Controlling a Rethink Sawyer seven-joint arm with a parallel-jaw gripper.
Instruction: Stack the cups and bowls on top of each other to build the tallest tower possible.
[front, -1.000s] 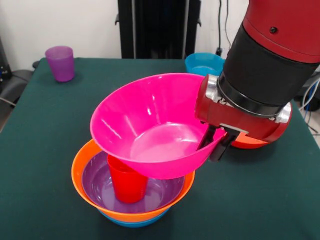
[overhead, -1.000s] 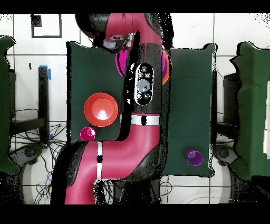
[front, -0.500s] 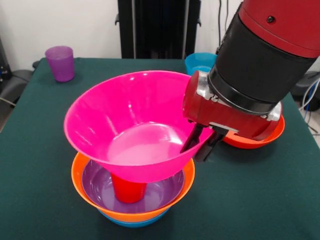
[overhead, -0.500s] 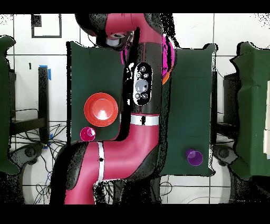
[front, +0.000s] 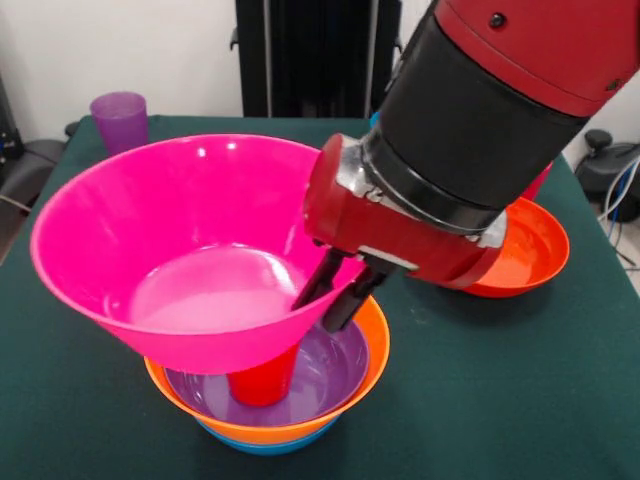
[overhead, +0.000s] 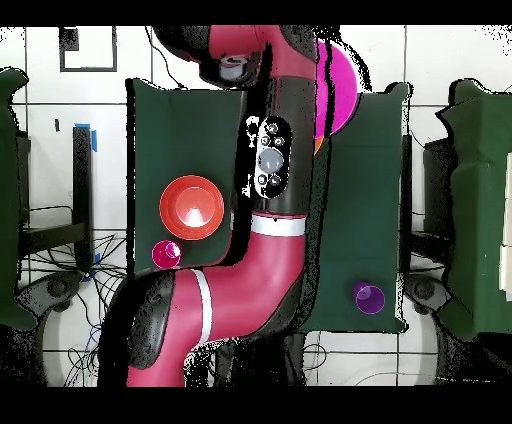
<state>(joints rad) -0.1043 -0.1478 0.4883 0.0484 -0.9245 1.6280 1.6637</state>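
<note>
Table: green cloth (front: 520, 400), white wall behind.
Gripper (front: 338, 295): clenched on the pink bowl's (front: 170, 250) rim, one finger (front: 318, 282) inside, one outside; bowl tilted, held above the tower.
Tower (front: 300, 405): near the front edge; blue bowl at the bottom, orange bowl (front: 372, 350), purple bowl (front: 325, 375), red cup (front: 262, 385) upright inside, under the pink bowl.
Red-orange bowl (front: 525, 250): toward the right edge, apart from the tower.
Purple cup (front: 118, 115): far left corner, upright.
Overhead: arm (overhead: 270, 190) hides the tower; a small pink cup (overhead: 166, 253) stands beside the red-orange bowl.
</note>
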